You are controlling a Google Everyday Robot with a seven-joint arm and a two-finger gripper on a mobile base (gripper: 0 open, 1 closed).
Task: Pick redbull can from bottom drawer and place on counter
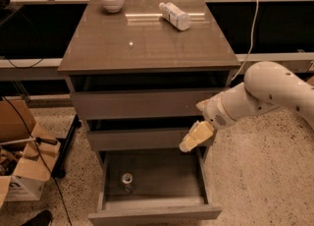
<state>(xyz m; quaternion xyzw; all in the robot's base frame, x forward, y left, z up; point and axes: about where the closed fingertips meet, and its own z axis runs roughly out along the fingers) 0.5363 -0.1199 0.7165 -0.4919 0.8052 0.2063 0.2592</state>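
The can [127,181] stands free near the front left corner of the open drawer [157,214]. The gripper [195,137] hangs above its back right corner, fully open.

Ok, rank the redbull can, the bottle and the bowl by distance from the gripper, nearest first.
The gripper hangs at the right end of the middle drawer.
1. Redbull can, below-left in the bottom drawer.
2. Bottle, back right of the counter.
3. Bowl, its back left corner.

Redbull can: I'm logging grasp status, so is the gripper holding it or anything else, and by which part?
Nothing is held. The gripper hangs above the bottom drawer; the redbull can stands inside, untouched.
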